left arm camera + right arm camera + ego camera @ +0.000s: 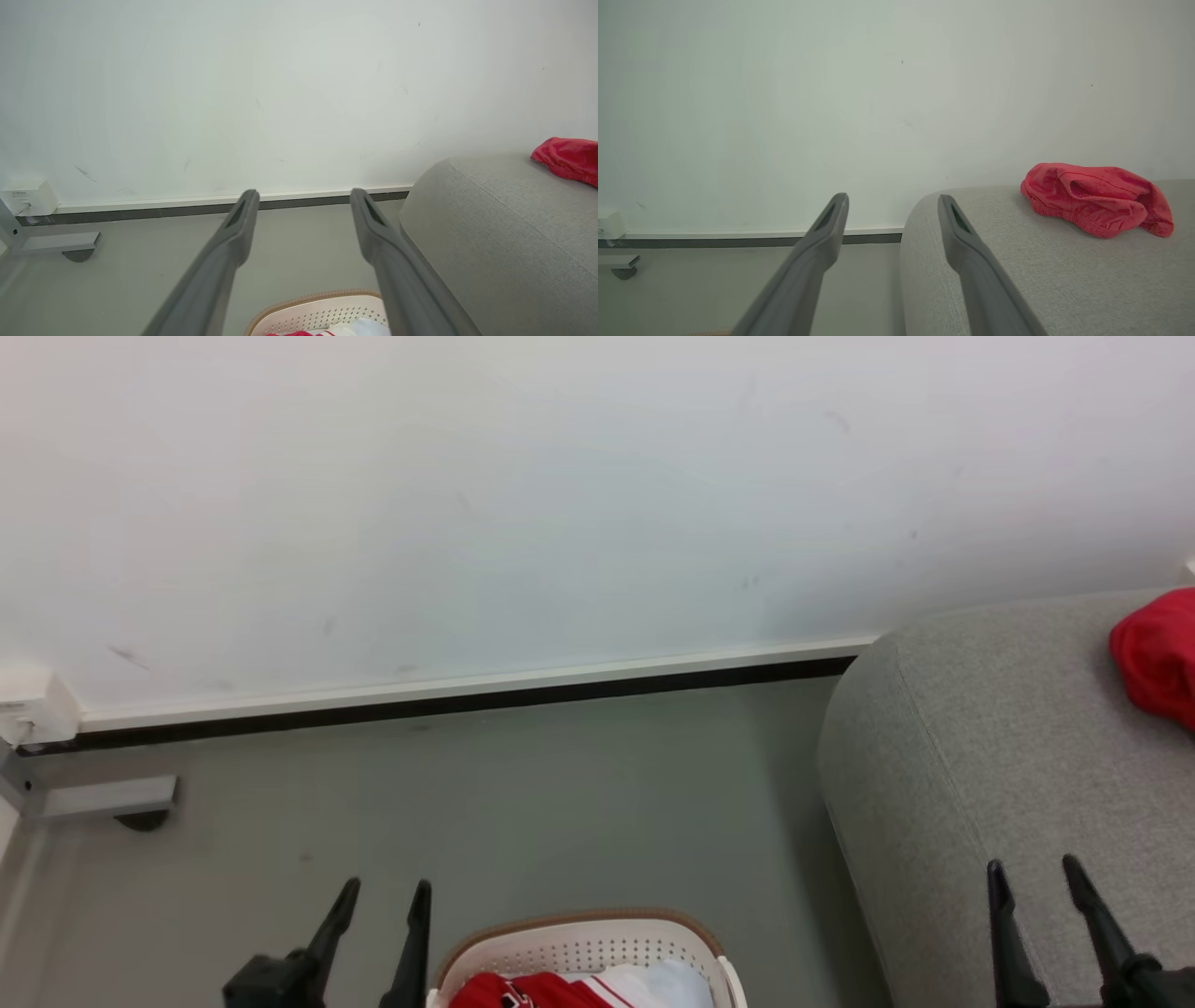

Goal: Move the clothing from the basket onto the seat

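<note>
Left pincer (pixel 388 887) and right pincer (pixel 1033 863) gape empty, I judge ready to reach the clothing (pixel 504 989) in the basket (pixel 579 919) between them; seat (pixel 980 756) by my right one.

This looks like a sparsely furnished room in a home: a grey upholstered seat (pixel 980 747) stands on the right by a bare white wall (pixel 560 476). A laundry basket (pixel 579 947) holding clothing (pixel 523 992) (red and white) sits on the smooth grey floor (pixel 523 803). A white skirting board (pixel 467 689) runs along the wall. A grey metal foot (pixel 103 796) at the far left suggests a test set-up.
</note>
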Tool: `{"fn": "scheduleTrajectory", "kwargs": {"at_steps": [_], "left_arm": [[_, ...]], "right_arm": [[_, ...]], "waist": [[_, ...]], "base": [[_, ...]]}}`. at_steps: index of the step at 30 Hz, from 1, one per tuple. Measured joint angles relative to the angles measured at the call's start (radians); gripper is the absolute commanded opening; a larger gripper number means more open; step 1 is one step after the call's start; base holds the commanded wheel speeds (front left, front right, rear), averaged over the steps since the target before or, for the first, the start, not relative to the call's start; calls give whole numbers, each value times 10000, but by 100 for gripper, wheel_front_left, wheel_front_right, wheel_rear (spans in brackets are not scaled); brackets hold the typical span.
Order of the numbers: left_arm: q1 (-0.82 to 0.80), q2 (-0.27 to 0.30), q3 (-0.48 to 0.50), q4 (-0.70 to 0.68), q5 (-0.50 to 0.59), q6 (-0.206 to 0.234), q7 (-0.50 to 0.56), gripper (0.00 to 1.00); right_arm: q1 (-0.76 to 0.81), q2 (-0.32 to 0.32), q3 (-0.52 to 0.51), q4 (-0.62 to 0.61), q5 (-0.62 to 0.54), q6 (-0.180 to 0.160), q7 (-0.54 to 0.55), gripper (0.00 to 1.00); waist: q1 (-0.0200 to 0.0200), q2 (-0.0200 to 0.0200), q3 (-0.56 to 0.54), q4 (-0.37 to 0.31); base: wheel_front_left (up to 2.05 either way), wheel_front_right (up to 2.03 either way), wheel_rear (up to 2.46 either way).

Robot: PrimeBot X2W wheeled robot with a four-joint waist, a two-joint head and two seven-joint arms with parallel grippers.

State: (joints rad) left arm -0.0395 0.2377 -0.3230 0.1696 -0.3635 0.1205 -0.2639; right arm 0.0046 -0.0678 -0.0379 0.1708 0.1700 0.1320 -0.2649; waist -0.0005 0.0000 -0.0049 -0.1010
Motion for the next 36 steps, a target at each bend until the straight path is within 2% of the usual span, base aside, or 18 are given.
{"fn": "scheduleTrajectory", "kwargs": {"at_steps": [11,24,27,31,36], "left_arm": [[1088,-631,1220,-221,663,-522,0,100],[1075,-1087,1816,-148,1312,-1135,0,100],[777,-1122,1615,4,1603,-1394,-2,100],[-445,-1172,830,439,2184,-1751,100,100],[-2236,-1174,-370,1544,3093,-2098,1457,100]], "right_arm": [[361,157,203,359,-209,0,2,100],[138,169,362,324,-142,0,2,100],[-52,171,324,199,-109,0,2,100],[-521,171,192,-178,-13,0,0,100],[-1319,171,-40,-734,127,0,0,100]], "waist": [[3,0,-281,76],[5,0,-11,-54],[5,0,234,-125],[5,0,882,-204],[6,0,2048,-378]], "base": [[0,0,0],[0,0,0],[0,0,0],[0,0,0],[0,0,0]]}}
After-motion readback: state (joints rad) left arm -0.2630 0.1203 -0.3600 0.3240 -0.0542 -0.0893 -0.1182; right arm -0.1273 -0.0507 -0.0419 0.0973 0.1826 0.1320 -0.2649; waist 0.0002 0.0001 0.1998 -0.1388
